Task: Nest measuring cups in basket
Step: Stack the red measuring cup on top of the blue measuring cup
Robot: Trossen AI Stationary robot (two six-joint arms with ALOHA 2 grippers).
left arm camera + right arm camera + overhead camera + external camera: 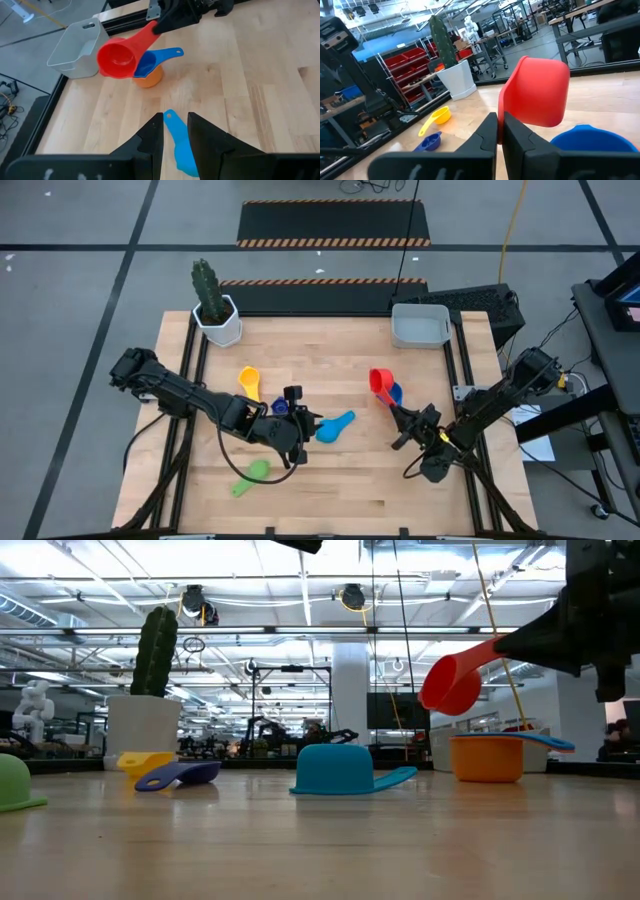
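Grey plastic, the basket [420, 326] sits at the far right corner of the wooden table [330, 480], and nothing can be seen lying in it from above. In front of it, the right gripper [396, 412] is clenched on the handle of the red cup [379, 382], which hangs tilted in the air above the orange cup [488, 757]. A blue cup [150, 62] sits nested inside that orange one, its handle sticking out past the rim. The left gripper [300, 423] hovers mid-table with its fingers [150, 137] parted high above the table, well clear of a light blue cup [336, 425] lying upside down; from the wrist view it shows in the gap between them, far below. Nearer the left, the yellow cup [249, 381] and the dark blue cup [281, 406] lie close together, and the green cup [254, 473] rests apart towards the front edge. A white pot [220, 321] with a cactus [207, 288] stands at the far left corner. Bare wood stretches along the front of the table and between the two arms. The orange cup is largely covered by the red and blue ones in the high view, and the green cup is cut off at the edge of the low view.
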